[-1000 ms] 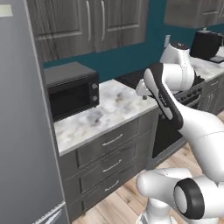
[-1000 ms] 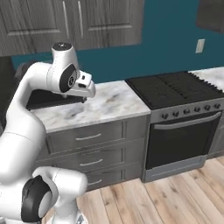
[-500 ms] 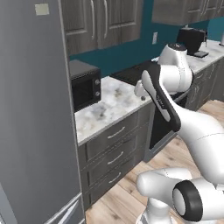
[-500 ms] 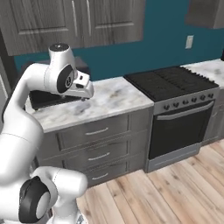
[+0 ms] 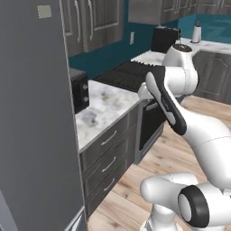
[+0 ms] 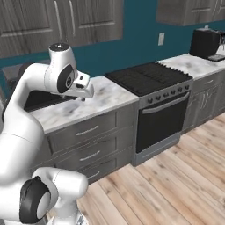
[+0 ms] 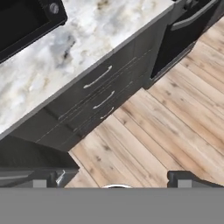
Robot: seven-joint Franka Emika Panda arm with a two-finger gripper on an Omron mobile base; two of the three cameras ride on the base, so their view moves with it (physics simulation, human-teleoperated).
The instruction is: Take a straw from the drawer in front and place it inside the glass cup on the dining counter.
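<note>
Drawer [image 7: 97,77] shut; hand view alone shows jaws spread.

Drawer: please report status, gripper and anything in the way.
Gripper open, empty, jaws wide, above floor. Top drawer shut, straw not visible. Nothing blocks the handle.

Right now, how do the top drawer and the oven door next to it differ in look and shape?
The top drawer is a wide, shallow grey wood-grain front; the oven door is a tall black panel. The drawer carries a short silver bar handle at its middle; the oven door has a long silver bar running across its top. The drawer sits under the marble worktop; the oven door sits under the black cooktop. Both are shut.
</note>
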